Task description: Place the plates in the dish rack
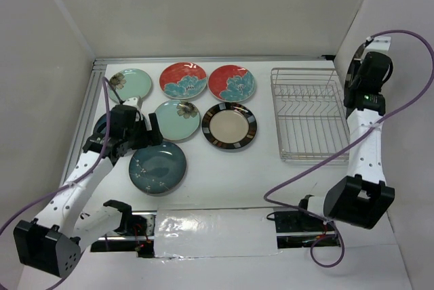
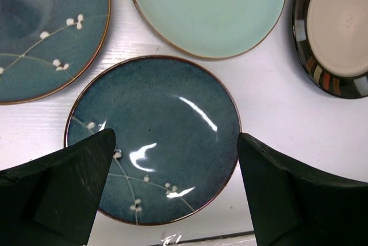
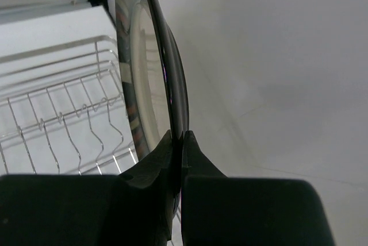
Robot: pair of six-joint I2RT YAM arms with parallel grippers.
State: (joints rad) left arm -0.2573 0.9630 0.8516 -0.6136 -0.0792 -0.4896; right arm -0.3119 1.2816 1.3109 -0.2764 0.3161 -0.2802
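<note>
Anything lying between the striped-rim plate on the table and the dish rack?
Nothing. In the top view, the strip of white table between the striped-rim plate and the dish rack is bare.

Both arms are built of white tube links between blocky black joints: the left arm point(image 1: 71, 194) at seven o'clock in the top view, the right arm point(image 1: 366, 144) at four o'clock, with a small green light point(image 1: 367, 97) on its black wrist. A purple cable point(image 1: 305, 171) trails from each arm. The left hand point(image 2: 175, 137) and right hand point(image 3: 176, 137) have matte black, wedge-shaped fingers.
</note>
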